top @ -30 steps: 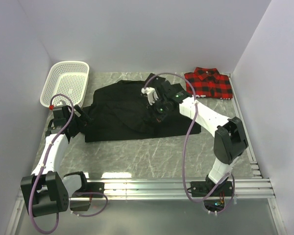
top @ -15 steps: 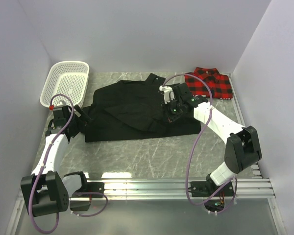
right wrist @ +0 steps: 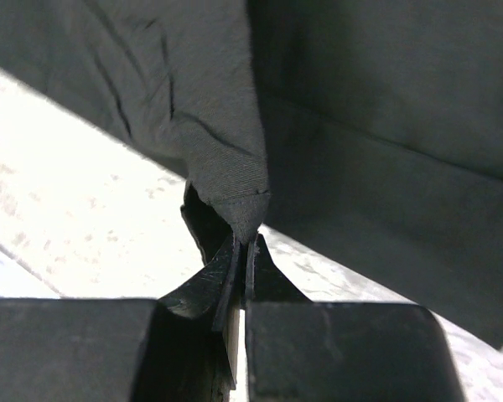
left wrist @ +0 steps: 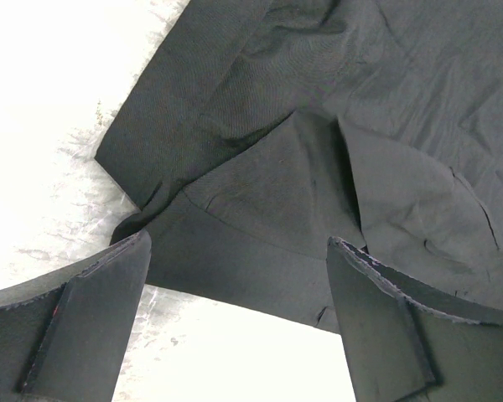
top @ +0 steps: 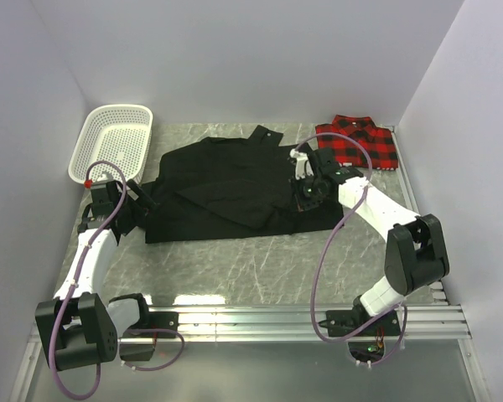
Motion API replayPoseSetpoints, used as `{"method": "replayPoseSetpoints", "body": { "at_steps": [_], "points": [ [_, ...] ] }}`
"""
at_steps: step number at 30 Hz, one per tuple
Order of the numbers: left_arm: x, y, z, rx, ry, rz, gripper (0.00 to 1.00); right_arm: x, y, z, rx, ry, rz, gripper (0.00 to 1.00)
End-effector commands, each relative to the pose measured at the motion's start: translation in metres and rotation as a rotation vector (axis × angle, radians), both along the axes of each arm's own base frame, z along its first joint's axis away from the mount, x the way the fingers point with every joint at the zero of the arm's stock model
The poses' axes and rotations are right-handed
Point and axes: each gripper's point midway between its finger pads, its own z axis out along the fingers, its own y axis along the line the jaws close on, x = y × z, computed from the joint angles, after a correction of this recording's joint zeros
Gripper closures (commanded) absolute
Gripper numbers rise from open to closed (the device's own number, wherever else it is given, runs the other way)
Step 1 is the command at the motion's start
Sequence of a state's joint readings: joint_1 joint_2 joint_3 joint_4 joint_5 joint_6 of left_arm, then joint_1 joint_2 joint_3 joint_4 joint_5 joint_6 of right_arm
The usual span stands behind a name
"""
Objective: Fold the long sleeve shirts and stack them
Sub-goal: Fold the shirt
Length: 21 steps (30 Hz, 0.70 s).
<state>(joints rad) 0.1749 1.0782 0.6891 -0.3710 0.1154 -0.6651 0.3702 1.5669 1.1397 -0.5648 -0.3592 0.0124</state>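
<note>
so, at left your left gripper [top: 141, 198] stands spread, empty, beside the plain black button-up fabric shirt [top: 218, 184] lying mid-frame. right of centre, your right gripper [top: 300, 194] pinches its edge: folding, i judge; next lay it across flat. the red-and-black plaid fabric shirt [top: 358, 142] lies upper right.

Right gripper [right wrist: 241, 241] clenched (left gripper [left wrist: 236, 244] wide)
</note>
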Motion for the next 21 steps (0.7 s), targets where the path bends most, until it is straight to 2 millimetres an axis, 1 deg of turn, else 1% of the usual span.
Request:
{"method": "replayPoseSetpoints", "body": {
  "at_steps": [1,7,8,9,10,11,13,14,16,17,19,20,21],
  "points": [
    [0.003,0.000,0.004,0.018,-0.019,-0.016,0.08,0.020,-0.013,0.017,0.002,-0.063,-0.102,1.00],
    [0.002,0.001,0.004,0.023,-0.020,-0.015,0.08,0.042,-0.024,-0.002,-0.039,-0.021,-0.156,1.00],
    [0.002,0.002,0.005,0.025,-0.021,-0.012,0.08,0.049,-0.024,-0.006,-0.051,-0.017,-0.165,1.00],
    [0.002,0.001,0.005,0.024,-0.021,-0.015,0.08,0.050,-0.026,-0.010,-0.065,-0.008,-0.169,0.99],
    [0.002,0.001,0.005,0.023,-0.023,-0.016,0.08,0.055,-0.030,-0.018,-0.094,0.003,-0.186,0.96],
    [0.002,0.001,0.005,0.023,-0.021,-0.016,0.08,0.061,-0.030,-0.016,-0.104,-0.002,-0.196,0.91],
    [0.002,0.002,0.005,0.025,-0.022,-0.012,0.08,0.067,-0.036,-0.022,-0.146,0.006,-0.222,0.85],
    [0.002,0.001,0.005,0.024,-0.019,-0.013,0.08,0.071,-0.038,-0.020,-0.155,0.000,-0.235,0.80],
    [0.002,0.001,0.005,0.027,-0.020,-0.013,0.08,0.076,-0.047,-0.018,-0.193,-0.012,-0.288,0.74],
    [0.002,0.002,0.005,0.027,-0.020,-0.011,0.08,0.081,-0.056,-0.015,-0.235,-0.036,-0.329,0.65],
    [0.002,0.002,0.005,0.026,-0.022,-0.011,0.08,0.085,-0.066,-0.006,-0.263,-0.067,-0.396,0.57],
    [0.002,0.002,0.005,0.026,-0.021,-0.012,0.08,0.088,-0.076,-0.002,-0.303,-0.089,-0.438,0.50],
    [0.002,0.002,0.005,0.027,-0.022,-0.011,0.08,0.089,-0.081,0.004,-0.312,-0.104,-0.481,0.46]
  ]
}}
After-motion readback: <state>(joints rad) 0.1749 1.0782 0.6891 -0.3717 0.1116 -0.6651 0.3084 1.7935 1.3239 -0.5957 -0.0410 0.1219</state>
